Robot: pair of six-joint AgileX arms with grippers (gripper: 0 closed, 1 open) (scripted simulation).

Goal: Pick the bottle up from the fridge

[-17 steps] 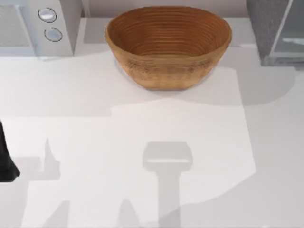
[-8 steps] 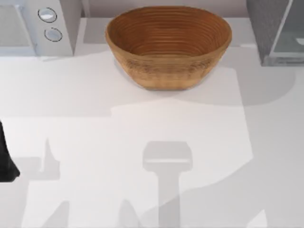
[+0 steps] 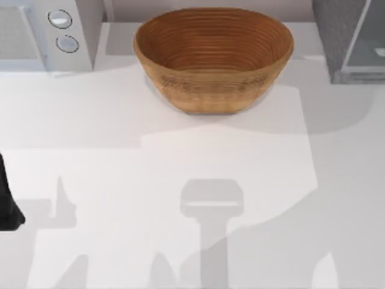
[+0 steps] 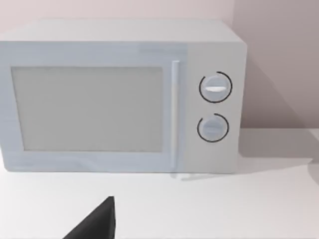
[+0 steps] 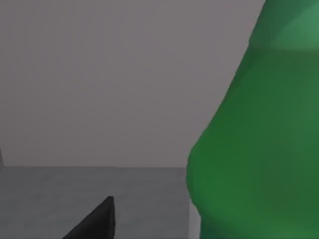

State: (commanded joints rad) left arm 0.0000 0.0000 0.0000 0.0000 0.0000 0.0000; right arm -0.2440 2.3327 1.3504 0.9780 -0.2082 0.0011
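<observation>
The bright green bottle looms very close in the right wrist view, standing on the fridge's dark grey floor before a plain grey inner wall. A dark part of my right gripper shows just beside the bottle's base, with a small gap between them. In the top view the fridge stands at the back right corner, its pale door panel angled outward. My left arm is parked at the table's left edge.
A large woven basket sits at the back middle. A white box with two round knobs stands at the back left and faces the left wrist camera. Arm shadows lie across the front of the white table.
The shadow at the table's front right has shifted, leaving a small pale notch. What shows in the fridge's door panel has changed slightly. The left arm has not moved.
</observation>
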